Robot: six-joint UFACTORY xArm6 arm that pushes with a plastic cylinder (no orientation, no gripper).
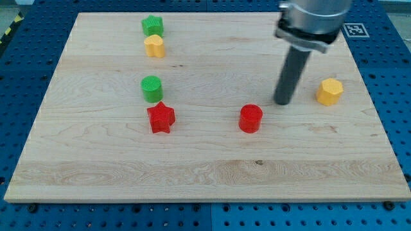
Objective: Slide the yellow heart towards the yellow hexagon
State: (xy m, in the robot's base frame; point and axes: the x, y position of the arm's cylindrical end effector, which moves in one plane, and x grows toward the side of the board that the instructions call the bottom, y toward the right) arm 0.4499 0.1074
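In the camera view, my tip rests on the board between the red cylinder and the yellow hexagon, touching neither (being a bare rod, it holds nothing). The yellow heart sits well apart at the view's upper left, just below a green block. Judging by this, the approach is not yet done: next I must get round to the heart's left side.
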